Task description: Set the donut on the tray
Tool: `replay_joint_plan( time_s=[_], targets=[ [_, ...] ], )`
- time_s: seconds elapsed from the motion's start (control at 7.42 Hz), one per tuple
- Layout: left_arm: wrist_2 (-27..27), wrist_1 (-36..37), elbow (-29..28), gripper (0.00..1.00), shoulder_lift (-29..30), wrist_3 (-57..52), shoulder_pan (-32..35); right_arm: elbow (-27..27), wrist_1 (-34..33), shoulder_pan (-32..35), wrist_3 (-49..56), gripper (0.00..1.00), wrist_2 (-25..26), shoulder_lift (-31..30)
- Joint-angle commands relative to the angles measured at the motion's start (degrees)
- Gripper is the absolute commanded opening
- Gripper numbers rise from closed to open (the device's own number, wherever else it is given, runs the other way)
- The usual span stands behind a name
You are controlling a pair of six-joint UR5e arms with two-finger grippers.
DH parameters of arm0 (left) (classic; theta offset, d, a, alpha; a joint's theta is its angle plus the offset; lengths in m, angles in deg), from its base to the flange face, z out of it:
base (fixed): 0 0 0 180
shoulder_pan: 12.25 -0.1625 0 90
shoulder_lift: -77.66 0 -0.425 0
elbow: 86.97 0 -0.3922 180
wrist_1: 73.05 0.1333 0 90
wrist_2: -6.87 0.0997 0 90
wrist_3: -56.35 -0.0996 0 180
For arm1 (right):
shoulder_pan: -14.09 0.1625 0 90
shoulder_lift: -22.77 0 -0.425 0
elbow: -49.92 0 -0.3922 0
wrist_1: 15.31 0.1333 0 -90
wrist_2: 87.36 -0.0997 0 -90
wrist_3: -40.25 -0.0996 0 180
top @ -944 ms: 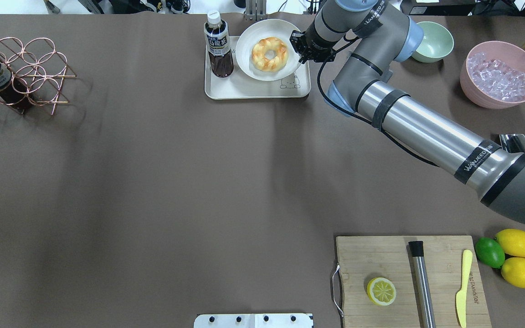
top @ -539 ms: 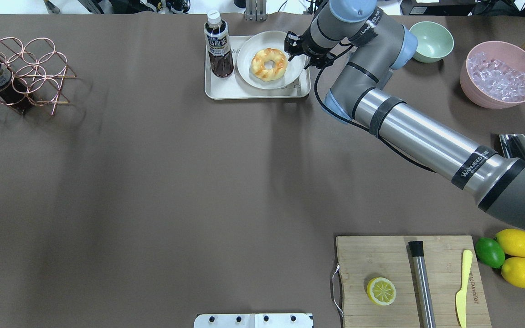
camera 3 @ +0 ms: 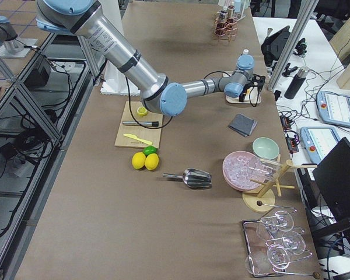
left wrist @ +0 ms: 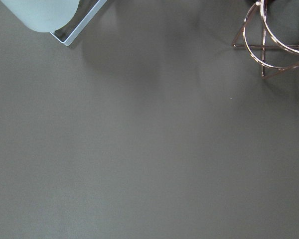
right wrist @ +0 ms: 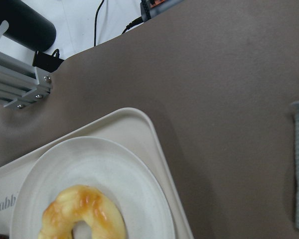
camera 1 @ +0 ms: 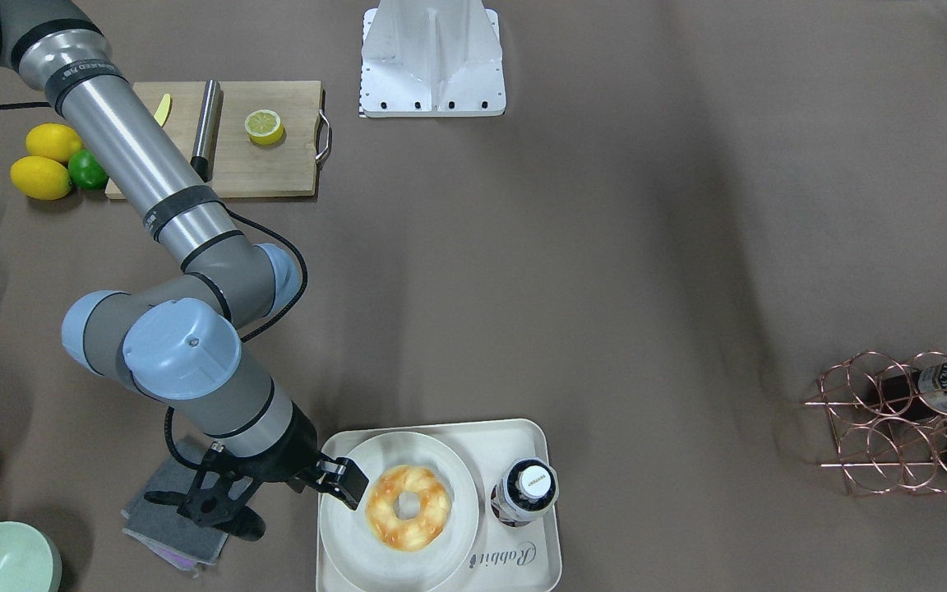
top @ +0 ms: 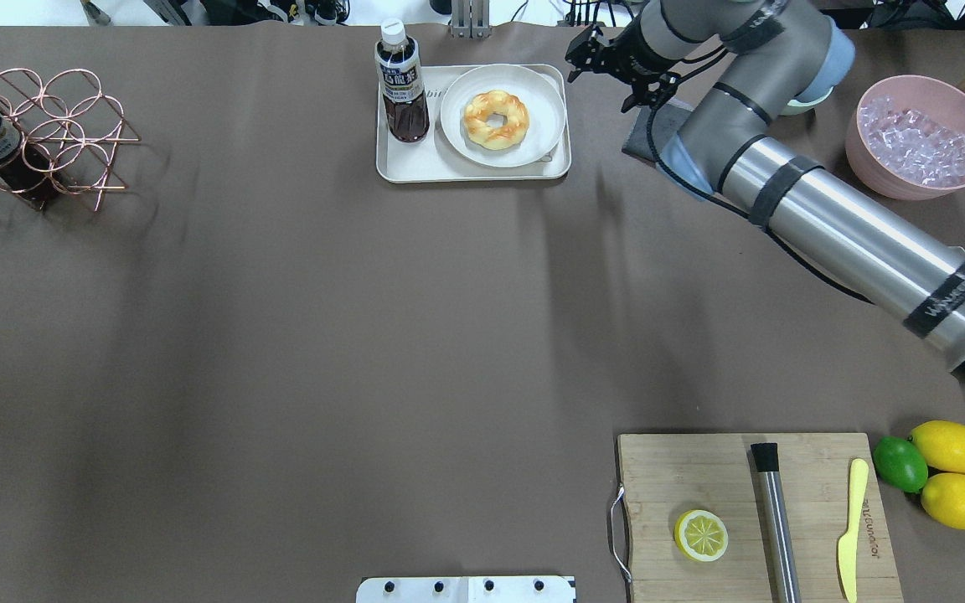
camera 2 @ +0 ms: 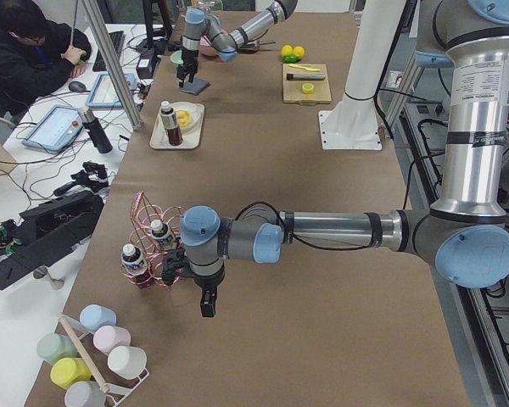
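Now donut [top: 495, 120] sits on plate [top: 545, 109] on tray [top: 415, 163]; right gripper [top: 604, 74] fingers spread, empty, beside tray; left gripper [camera 2: 205, 301] empty.

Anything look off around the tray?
Nothing stands out. The donut lies flat on the plate, the plate sits inside the tray, close to its rim on the side of the right gripper, and the bottle stands upright beside it. The right gripper is clear of the tray, jaws open.

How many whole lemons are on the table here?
2: the far lemon and the near lemon, together beside the lime, right of the cutting board. The lemon half isn't counted.
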Motion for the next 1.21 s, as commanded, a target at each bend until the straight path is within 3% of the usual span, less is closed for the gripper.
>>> replay_joint_plan(
  time_s=[0.0, 0.27, 0.54, 0.81, 1.08],
  targets=[
    [0.1, 0.1, 0.2, 0.98, 1.2, 0.0, 0.1, 13.8, -1.8, 7.5, 1.4, 1.00, -12.1, -11.3],
    [0.1, 0.2, 0.1, 0.98, 1.4, 0.0, 0.1, 27.5, -5.3, 13.9, 3.1, 1.00, -20.4, -21.7],
    [0.2, 0.2, 0.1, 0.98, 1.4, 0.0, 0.0, 37.7, -5.3, 17.5, 16.3, 1.00, -20.6, -36.1],
    [0.2, 0.2, 0.1, 0.98, 1.2, 0.0, 0.1, 43.8, -6.9, 18.9, 23.0, 1.00, -20.5, -44.9],
    [0.2, 0.2, -0.2, 0.98, 1.3, -0.1, 0.1, 46.8, -12.7, 21.1, 36.8, 1.00, -19.8, -50.1]
  ],
)
